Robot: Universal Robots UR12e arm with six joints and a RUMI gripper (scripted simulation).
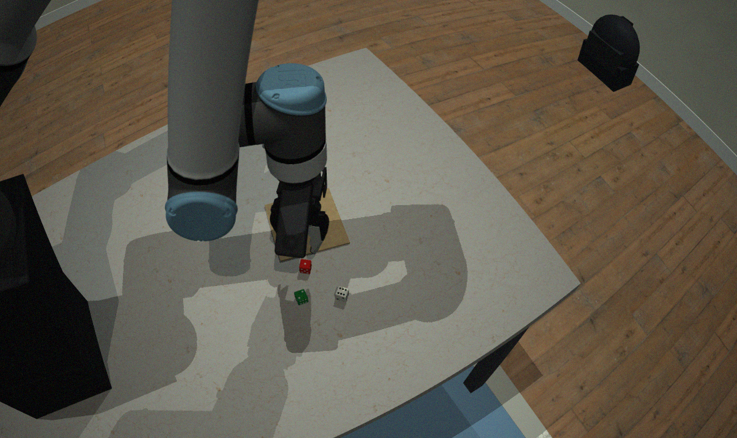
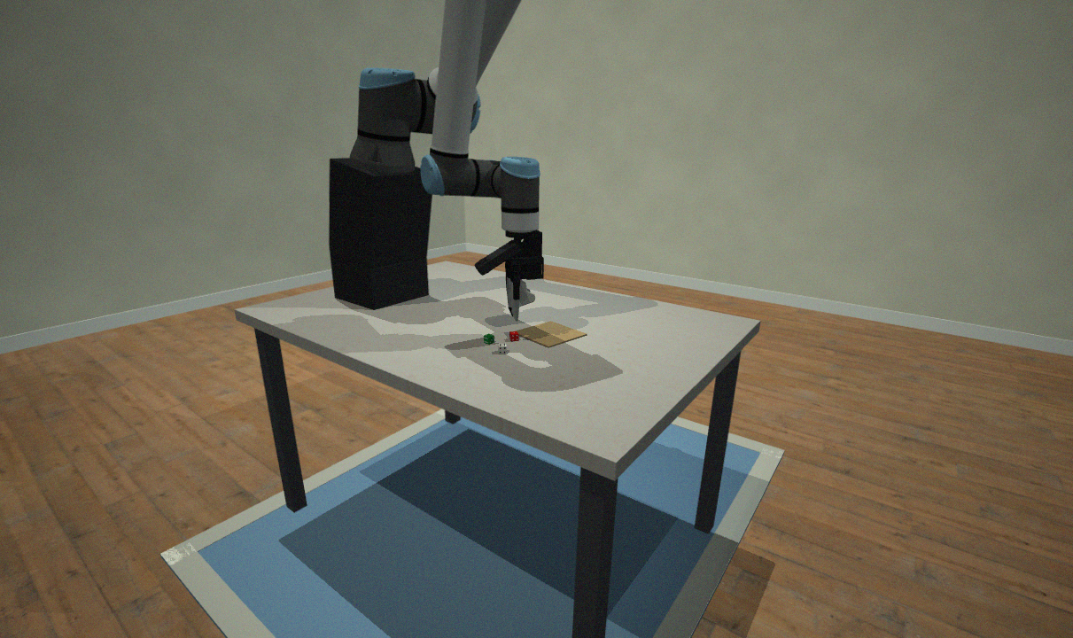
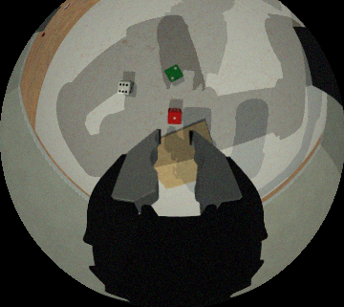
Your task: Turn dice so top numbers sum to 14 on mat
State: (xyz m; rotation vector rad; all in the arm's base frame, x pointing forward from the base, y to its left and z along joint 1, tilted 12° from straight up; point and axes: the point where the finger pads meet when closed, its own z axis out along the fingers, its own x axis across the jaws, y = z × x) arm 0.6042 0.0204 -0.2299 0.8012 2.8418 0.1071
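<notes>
The red die [image 1: 305,266] [image 2: 513,336] [image 3: 175,117] lies flat on the table just off the mat's near edge, one pip up. The green die [image 1: 300,297] [image 2: 488,339] [image 3: 174,73] lies flat farther from the mat, two pips up. The white die [image 1: 341,292] [image 2: 501,348] [image 3: 125,87] lies flat to one side, six pips up. The tan mat [image 1: 336,229] [image 2: 563,334] [image 3: 176,178] bears no die. My gripper [image 2: 514,316] [image 3: 175,130] hangs above the table beside the mat, partly open, with nothing between its fingertips. In the top view its wrist housing hides part of the fingers.
The table [image 1: 414,163] [image 2: 666,333] carries the dice and mat. The black robot pedestal [image 1: 38,337] [image 2: 377,237] stands on one side of it. Arm shadows fall across the dice and part of the mat.
</notes>
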